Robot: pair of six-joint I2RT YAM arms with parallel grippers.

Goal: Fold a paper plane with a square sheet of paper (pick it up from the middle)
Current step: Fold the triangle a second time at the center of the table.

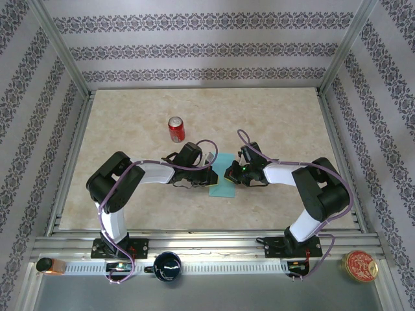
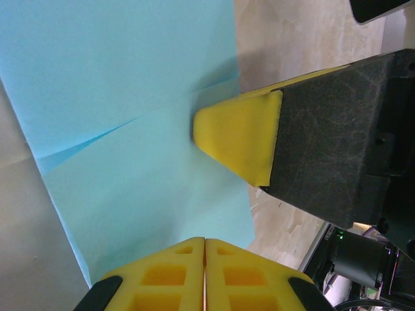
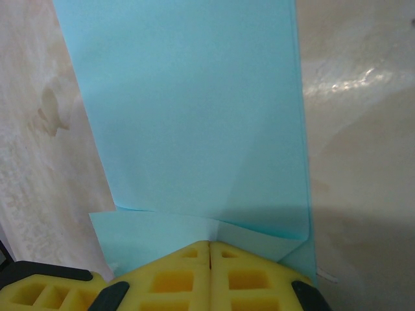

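The square sheet of paper is turquoise, partly folded, and lies on the table between my two grippers. In the top view my left gripper sits at its left edge and my right gripper at its right edge. In the left wrist view the paper shows creases that run out from the right gripper's yellow fingertip. My left gripper is shut with its tips down on the paper; no pinched fold shows. In the right wrist view my right gripper is shut where a raised flap of paper meets its tips.
A red soda can stands upright behind the left gripper. On the front rail sit a dark mug, a round tin and a small orange object. Aluminium frame posts border the marble-patterned table.
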